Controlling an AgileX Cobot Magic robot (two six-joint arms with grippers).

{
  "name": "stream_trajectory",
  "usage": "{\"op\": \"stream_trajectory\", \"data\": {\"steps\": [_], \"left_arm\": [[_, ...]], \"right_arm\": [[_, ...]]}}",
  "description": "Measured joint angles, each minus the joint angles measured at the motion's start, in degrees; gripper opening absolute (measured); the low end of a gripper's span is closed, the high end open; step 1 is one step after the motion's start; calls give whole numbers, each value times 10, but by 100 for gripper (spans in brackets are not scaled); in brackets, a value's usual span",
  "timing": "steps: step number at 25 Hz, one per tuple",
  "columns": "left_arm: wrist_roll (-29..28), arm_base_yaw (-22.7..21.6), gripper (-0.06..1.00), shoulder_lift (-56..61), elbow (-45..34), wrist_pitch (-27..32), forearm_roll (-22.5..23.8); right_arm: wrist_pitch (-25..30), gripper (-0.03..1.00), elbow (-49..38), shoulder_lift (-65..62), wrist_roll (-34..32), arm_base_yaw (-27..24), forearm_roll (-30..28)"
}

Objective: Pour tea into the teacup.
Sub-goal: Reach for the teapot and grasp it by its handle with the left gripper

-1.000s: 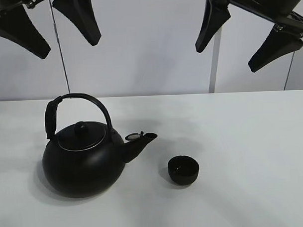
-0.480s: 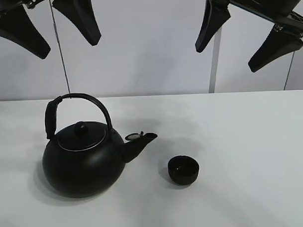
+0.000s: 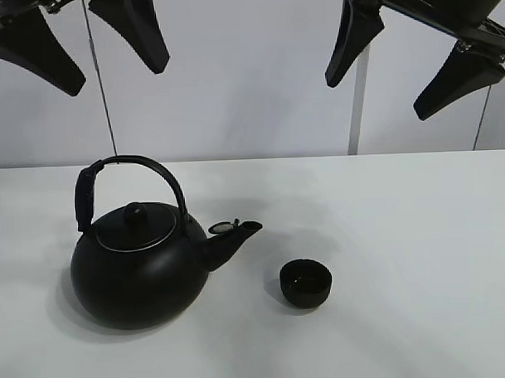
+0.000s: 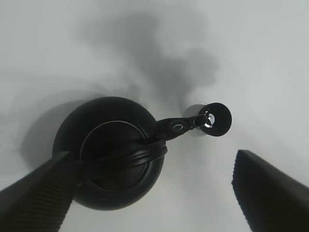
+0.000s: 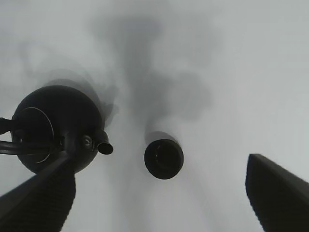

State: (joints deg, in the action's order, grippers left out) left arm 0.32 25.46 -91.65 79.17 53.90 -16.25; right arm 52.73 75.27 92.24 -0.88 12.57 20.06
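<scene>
A large round black kettle point(image 3: 139, 272) with an arched handle stands on the white table point(image 3: 420, 233), left of centre, its spout pointing right. The small matte-black teacup point(image 3: 306, 283) stands just right of the spout tip, apart from it. My left gripper point(image 3: 86, 45) hangs open and empty high above the kettle. My right gripper point(image 3: 406, 59) hangs open and empty high above, to the right of the cup. The left wrist view shows the kettle point(image 4: 113, 152) and the cup point(image 4: 216, 119) far below the left gripper point(image 4: 152, 153). The right wrist view shows the kettle point(image 5: 58, 128) and cup point(image 5: 164, 158) below the right gripper point(image 5: 160, 157).
A plain white wall point(image 3: 249, 89) rises behind the table, with a thin dark cable point(image 3: 100, 95) and a pale vertical strip point(image 3: 358, 111) on it. Nothing else stands on the table.
</scene>
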Motion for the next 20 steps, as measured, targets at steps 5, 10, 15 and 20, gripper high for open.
{"op": "stream_trajectory", "data": {"steps": [5, 10, 15, 20], "left_arm": [[0, 0, 63, 0, 0, -14, 0], [3, 0, 63, 38, -48, -41, 32], [48, 12, 63, 172, -243, -310, 115], [56, 13, 63, 274, -465, -606, 176]], "right_arm": [[0, 66, 0, 0, 0, 0, 0], [0, 66, 0, 0, 0, 0, 0], [0, 66, 0, 0, 0, 0, 0], [-1, 66, 0, 0, 0, 0, 0]]}}
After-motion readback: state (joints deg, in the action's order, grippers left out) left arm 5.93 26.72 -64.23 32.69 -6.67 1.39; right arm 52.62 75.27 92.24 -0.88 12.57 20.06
